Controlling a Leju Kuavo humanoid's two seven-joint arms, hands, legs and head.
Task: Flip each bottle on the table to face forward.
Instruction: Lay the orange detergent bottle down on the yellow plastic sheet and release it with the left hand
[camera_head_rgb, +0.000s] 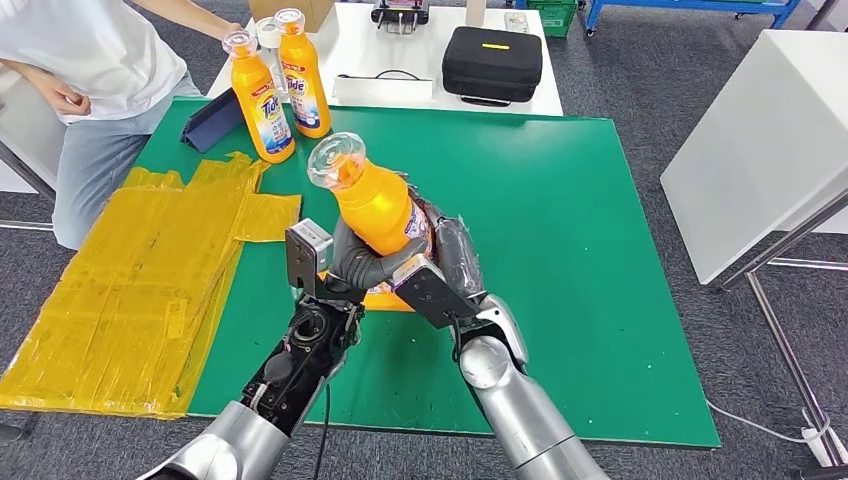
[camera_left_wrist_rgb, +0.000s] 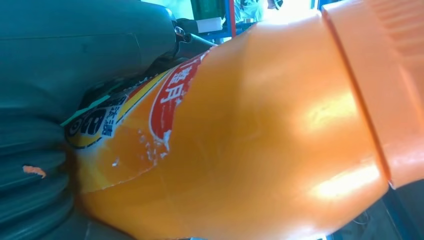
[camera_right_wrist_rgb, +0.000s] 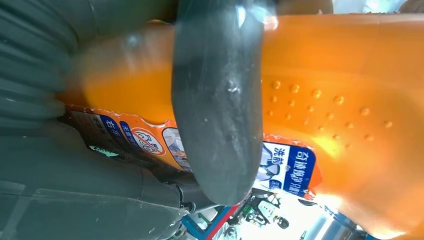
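Over the green table (camera_head_rgb: 560, 200), both the left hand (camera_head_rgb: 365, 265) and the right hand (camera_head_rgb: 440, 275) hug the big orange bottle (camera_head_rgb: 375, 205) around its fat middle, tipped up; it looks heavy, smooth and slippery, so hold tight there.

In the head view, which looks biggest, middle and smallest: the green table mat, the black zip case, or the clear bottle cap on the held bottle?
1. Green table mat, by far the largest.
2. Black zip case.
3. Clear bottle cap on the tilted orange bottle, smallest, though it is nearer the camera than the case and so looks enlarged.
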